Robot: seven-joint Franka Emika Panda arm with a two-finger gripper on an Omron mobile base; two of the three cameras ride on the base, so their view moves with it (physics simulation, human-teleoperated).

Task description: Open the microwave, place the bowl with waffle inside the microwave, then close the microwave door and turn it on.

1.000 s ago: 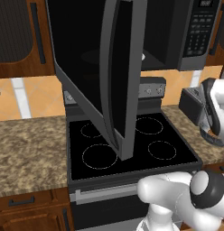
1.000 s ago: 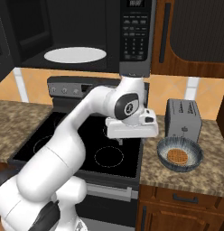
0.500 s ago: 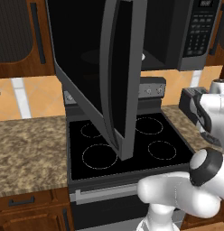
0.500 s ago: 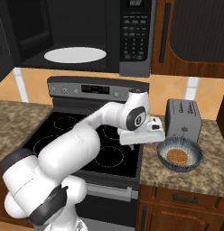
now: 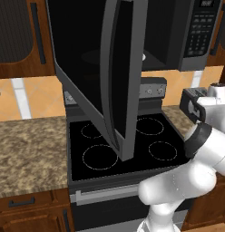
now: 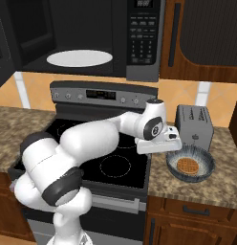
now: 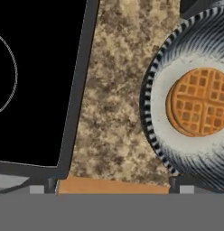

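The microwave (image 6: 91, 33) hangs above the stove, its cavity showing a white turntable plate (image 6: 80, 58) and its keypad (image 6: 144, 38) on the right. The microwave door (image 5: 116, 81) stands swung wide open over the stove. The bowl with waffle (image 6: 189, 165) sits on the granite counter right of the stove, in front of the toaster; in the hand view the ribbed bowl (image 7: 154, 135) holds the orange-brown waffle (image 7: 199, 108). My gripper (image 6: 161, 145) (image 7: 113, 184) hovers open over the counter strip just left of the bowl, nothing between its fingers.
The black glass stove (image 6: 115, 162) lies left of the gripper. A grey two-slot toaster (image 6: 193, 125) stands right behind the bowl. The open door juts out over the burners (image 5: 100, 156). Granite counter (image 5: 28, 145) runs left of the stove.
The arm has swung right, from over the stove's right burners to the counter beside the bowl. The gripper stayed open. Door and bowl have not moved.
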